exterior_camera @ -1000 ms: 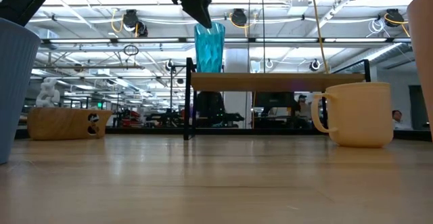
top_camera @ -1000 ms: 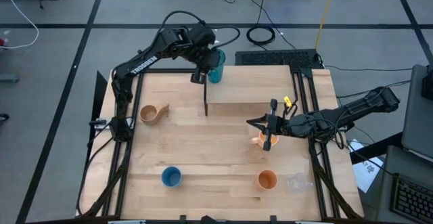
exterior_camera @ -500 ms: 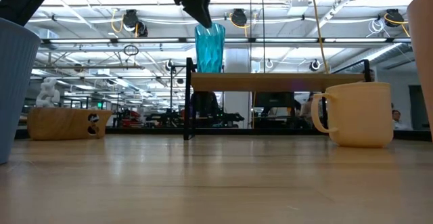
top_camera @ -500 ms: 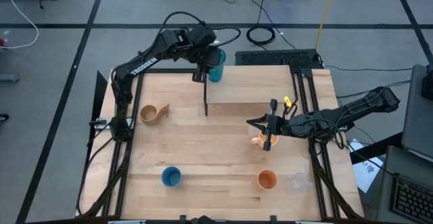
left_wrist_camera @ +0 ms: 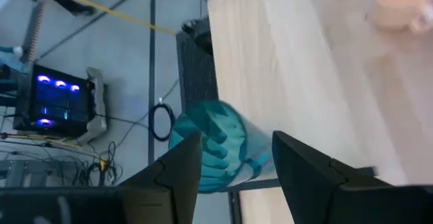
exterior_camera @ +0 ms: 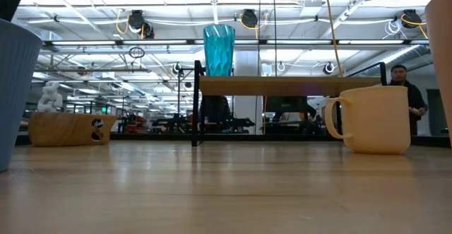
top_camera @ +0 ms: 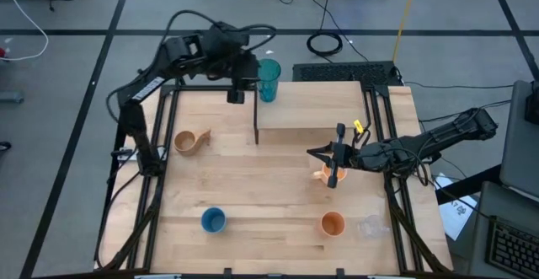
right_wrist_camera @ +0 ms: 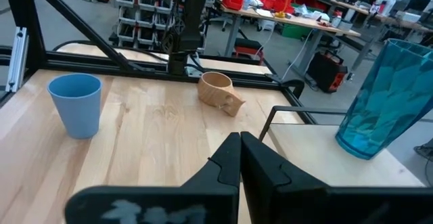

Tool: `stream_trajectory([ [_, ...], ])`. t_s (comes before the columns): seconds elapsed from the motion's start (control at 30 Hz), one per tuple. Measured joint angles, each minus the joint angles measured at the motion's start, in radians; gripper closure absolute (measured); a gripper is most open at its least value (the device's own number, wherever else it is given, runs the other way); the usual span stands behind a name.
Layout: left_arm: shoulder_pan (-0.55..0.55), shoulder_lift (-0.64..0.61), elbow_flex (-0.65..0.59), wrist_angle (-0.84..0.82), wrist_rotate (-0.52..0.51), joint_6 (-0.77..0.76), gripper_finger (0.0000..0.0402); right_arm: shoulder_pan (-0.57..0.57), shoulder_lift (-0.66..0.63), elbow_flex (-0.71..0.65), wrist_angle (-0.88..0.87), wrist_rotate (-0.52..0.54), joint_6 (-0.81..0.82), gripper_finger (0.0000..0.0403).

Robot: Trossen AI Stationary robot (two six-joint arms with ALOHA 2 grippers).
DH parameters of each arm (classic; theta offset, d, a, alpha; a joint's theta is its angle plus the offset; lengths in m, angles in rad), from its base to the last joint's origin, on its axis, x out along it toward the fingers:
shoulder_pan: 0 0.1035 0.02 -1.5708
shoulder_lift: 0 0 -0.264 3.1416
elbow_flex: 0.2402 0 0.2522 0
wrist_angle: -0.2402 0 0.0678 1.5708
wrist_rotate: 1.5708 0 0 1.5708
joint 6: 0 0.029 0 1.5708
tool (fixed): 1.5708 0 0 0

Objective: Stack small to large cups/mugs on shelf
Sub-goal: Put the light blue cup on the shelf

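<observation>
Since a moment ago, the left gripper point(top_camera: 237, 89) has pulled back from the teal tumbler point(top_camera: 269, 80) and now hangs just beside it past the far edge, its fingers point(left_wrist_camera: 308, 176) parted and empty, so it has left the low view. Largest of all is the worktop point(top_camera: 269, 203), a broad rectangle of pale, smooth wood planks on a black metal frame, set on a grey floor crossed by dark lines and cables; the low view looks into a wide hall with ceiling lights and a person point(exterior_camera: 404, 85) standing far behind. One shelf point(top_camera: 312, 115), a low light-wood platform on thin black legs, stands at the far middle of the worktop. Six vessels can be counted. One faceted translucent tumbler stands upright on the shelf's far left corner. One orange handled mug point(exterior_camera: 372, 118) sits on the worktop just beside the shelf's near right corner, under the right gripper point(top_camera: 336, 154), whose fingers point(right_wrist_camera: 230, 166) are pressed together on nothing. One brown wooden handled mug point(top_camera: 190, 140) lies at the left. Along the near edge stand one blue cup point(top_camera: 213, 220), one orange cup point(top_camera: 333, 223) and, just beside it, one clear cup point(top_camera: 368, 225), hard to make out.
</observation>
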Motion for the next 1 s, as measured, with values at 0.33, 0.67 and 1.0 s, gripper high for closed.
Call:
stream_trajectory([
  [0.33, -0.132, -0.155, 0.0, -0.019, 0.009, -0.102, 0.022, 0.0, 0.0, 0.0, -0.001, 0.0, 0.054, 0.0403],
  [0.67, -0.264, -0.251, 0.0, -0.16, 0.096, -0.279, 0.022, 0.0, 0.0, 0.0, -0.021, -0.003, 0.118, 0.0403],
  [1.0, -0.456, -0.255, -0.117, -0.207, 0.032, -0.363, 0.022, 0.0, 0.0, 0.0, -0.027, -0.035, 0.174, 0.0403],
])
